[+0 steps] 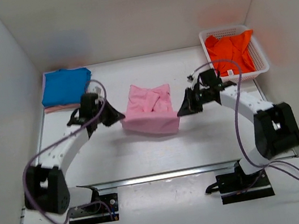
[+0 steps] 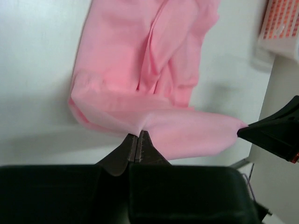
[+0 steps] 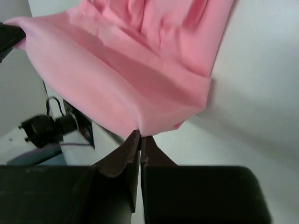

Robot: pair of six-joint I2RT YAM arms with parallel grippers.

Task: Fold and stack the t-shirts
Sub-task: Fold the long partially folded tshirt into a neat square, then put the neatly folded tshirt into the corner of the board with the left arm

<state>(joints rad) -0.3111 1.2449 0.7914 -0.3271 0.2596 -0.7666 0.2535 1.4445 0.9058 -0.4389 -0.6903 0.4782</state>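
The light pink t-shirt (image 1: 149, 109) lies partly folded in the middle of the table, its near edge lifted and stretched between both grippers. My left gripper (image 1: 120, 117) is shut on the near left corner, pinching the cloth (image 2: 149, 56) at its tips (image 2: 138, 133). On the near right corner my right gripper (image 1: 179, 112) is shut too, with pink fabric (image 3: 140, 60) coming out of its tips (image 3: 140, 135). A folded bright blue t-shirt (image 1: 65, 87) rests at the back left. The orange t-shirt (image 1: 231, 49) sits crumpled in the basket.
A white lattice basket (image 1: 262, 64) stands at the back right, close behind my right arm. A strip of pale pink cloth (image 1: 60, 108) shows under the blue t-shirt. White walls enclose the table on three sides.
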